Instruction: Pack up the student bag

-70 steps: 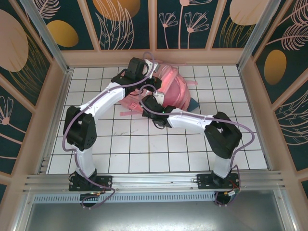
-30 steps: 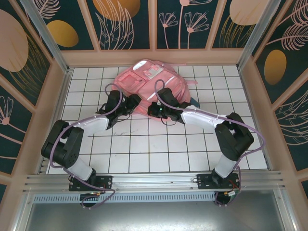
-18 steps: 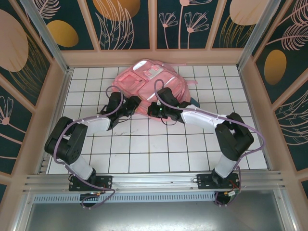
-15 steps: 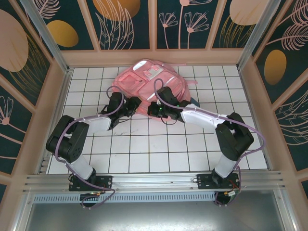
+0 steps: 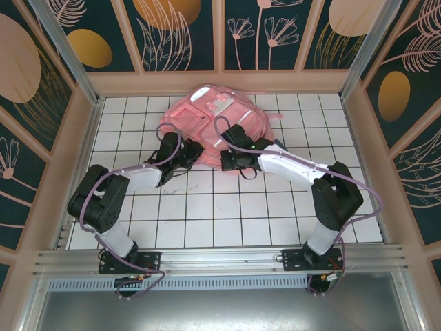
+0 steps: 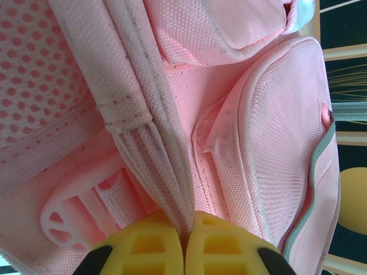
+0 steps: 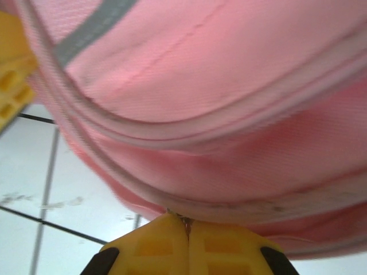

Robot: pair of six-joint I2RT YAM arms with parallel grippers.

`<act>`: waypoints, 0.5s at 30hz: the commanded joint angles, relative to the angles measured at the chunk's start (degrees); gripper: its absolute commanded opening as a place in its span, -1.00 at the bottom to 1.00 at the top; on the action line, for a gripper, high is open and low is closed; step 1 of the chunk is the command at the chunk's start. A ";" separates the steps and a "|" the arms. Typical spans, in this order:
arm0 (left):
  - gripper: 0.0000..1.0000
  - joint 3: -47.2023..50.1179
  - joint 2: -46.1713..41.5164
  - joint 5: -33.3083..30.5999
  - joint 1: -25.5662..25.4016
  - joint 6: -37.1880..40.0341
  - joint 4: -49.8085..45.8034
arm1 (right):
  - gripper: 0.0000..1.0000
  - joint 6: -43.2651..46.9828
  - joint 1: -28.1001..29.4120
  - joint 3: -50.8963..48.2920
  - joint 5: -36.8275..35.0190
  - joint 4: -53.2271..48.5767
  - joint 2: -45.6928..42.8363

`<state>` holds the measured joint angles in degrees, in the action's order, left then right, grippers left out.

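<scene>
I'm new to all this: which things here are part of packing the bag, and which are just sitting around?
Part of the job:
student bag
left gripper, shut on the bag's strap
right gripper, shut at the bag's lower seam

Just there:
white tiled table
painted wall panels

surface: white-tiled table (image 5: 207,221), dark grout lines | 12 o'clock, far end: pink student bag (image 5: 187,114) lying on the tiles | bag's 4 o'clock: dark teal item (image 5: 276,147) touching it, kind unclear
</scene>
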<state>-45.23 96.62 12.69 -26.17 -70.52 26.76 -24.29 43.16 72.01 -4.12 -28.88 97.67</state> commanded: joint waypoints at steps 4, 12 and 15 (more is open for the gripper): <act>-1.00 -0.91 -2.97 -7.50 1.70 4.41 -3.60 | -1.00 5.09 -4.50 0.82 -15.96 -8.88 -1.43; -1.00 0.56 -6.12 -7.94 3.62 8.20 -7.79 | -1.00 11.69 -9.44 4.06 -21.66 -4.41 -0.29; -1.00 0.80 -7.01 -7.74 4.65 10.01 -9.63 | -1.00 13.34 -9.85 5.84 -23.33 -3.74 0.74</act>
<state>-45.21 92.68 11.14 -24.64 -65.25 21.74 -14.17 35.92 74.63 -15.79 -32.40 97.69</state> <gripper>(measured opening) 0.071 0.049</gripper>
